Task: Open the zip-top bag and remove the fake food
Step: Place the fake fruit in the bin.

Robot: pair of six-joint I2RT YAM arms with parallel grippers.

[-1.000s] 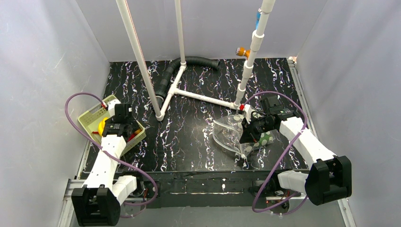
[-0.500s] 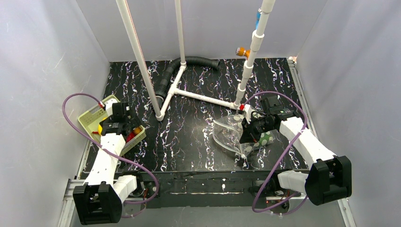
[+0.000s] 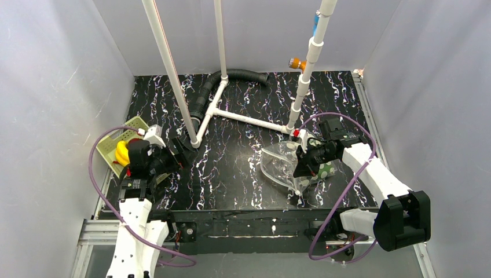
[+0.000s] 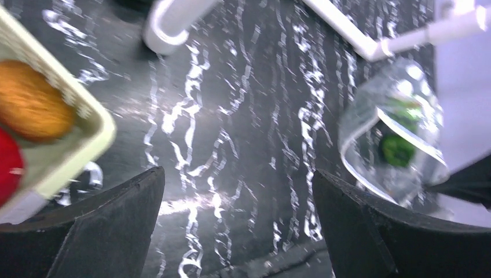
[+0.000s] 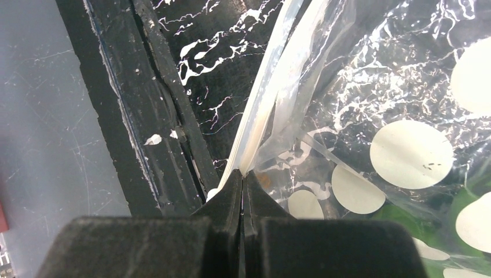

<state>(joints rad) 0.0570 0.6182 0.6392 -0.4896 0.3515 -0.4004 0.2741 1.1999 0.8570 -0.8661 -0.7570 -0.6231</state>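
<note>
Pinching the whitish zip edge of the bag (image 5: 370, 104) between tightly closed jaws, the right gripper (image 5: 242, 179) holds the clear, crinkled plastic at centre right of the overhead view. The floppy film is printed with pale round dots (image 5: 411, 153), and its rim bows into an open loop facing frame left. A green piece (image 4: 397, 149) of fake food shows through the glossy wall, inside the bag.

At lower left, the left gripper (image 3: 180, 152) hangs over the table (image 3: 231, 174) with its black fingers (image 4: 116, 231) spread wide and nothing between them. Just beside it, toward the left wall, sits a pale green perforated basket (image 3: 111, 146) holding a yellow banana (image 3: 121, 153), an orange-brown round piece (image 4: 32, 107) and a red piece (image 4: 6, 168) (only its edge shows in the blurred wrist view).

The table is black with white marble-like veins. White plastic pipes (image 3: 171, 69) rise from it, and a black ribbed hose (image 3: 243, 75) curves along the top. Plain grey walls (image 3: 52, 87) close in on three sides.
</note>
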